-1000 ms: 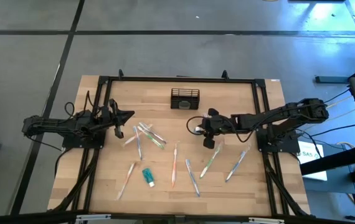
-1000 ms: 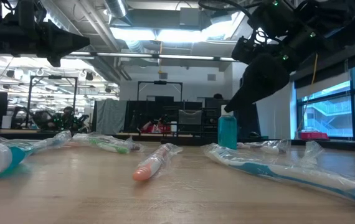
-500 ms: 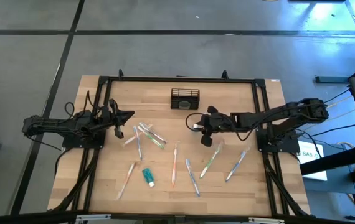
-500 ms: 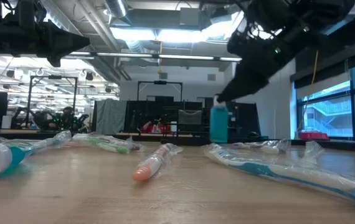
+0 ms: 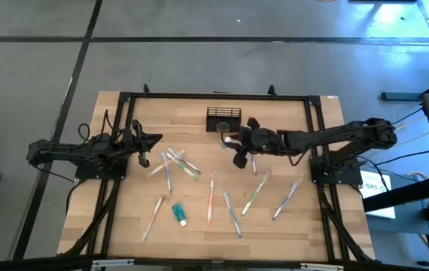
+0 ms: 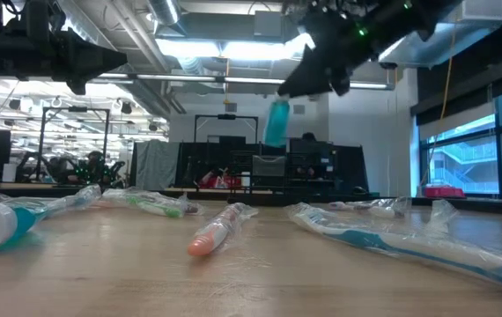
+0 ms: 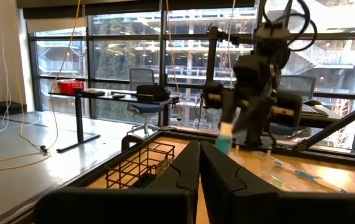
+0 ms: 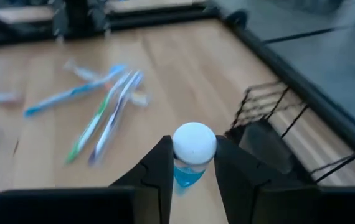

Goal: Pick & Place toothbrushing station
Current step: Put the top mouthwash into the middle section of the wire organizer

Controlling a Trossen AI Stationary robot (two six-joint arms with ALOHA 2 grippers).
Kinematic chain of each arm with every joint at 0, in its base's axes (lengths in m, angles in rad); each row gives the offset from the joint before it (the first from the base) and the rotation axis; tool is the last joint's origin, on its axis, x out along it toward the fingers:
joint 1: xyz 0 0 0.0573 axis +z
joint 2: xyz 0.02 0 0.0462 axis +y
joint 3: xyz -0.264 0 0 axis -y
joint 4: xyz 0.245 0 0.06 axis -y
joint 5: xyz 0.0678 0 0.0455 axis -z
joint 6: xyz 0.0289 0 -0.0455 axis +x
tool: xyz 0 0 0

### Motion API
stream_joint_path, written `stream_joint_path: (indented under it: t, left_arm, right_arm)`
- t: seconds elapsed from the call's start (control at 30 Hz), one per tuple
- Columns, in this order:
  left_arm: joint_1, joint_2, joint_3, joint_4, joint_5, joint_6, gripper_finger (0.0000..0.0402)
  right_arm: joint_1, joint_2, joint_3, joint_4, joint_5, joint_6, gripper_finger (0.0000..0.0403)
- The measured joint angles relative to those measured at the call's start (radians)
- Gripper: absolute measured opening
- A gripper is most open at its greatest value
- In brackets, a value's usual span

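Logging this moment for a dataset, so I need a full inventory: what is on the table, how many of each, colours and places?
Wire caddy: one, black, table's far edge, middle.
Teal tube in the air: one, white cap, gripped by the right claw beside the caddy.
Teal tube on the table: one, near edge, left of centre.
Wrapped toothbrushes: about nine, pastel pink, green and blue, scattered over the table's middle and near half.
Table: one, light wood, black frame.
Left claw: shut, empty, waiting at the left side.
Right claw: shut on the tube, raised above the table.
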Motion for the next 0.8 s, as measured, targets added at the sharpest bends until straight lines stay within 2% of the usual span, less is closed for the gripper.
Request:
stream_joint_path:
  t: [0.5,0.8]
  left_arm:
    - [0.0,0.0,0.0,0.0,0.0,0.0,0.0006]
    - [0.0,0.0,0.0,0.0,-0.001,0.0,0.0006]
  right_arm:
    - [-0.077,0.0,0.117,0.005,0.185,0.039,0.0098]
    - [-0.161,0.02,0.119,0.004,0.194,0.184,0.0098]
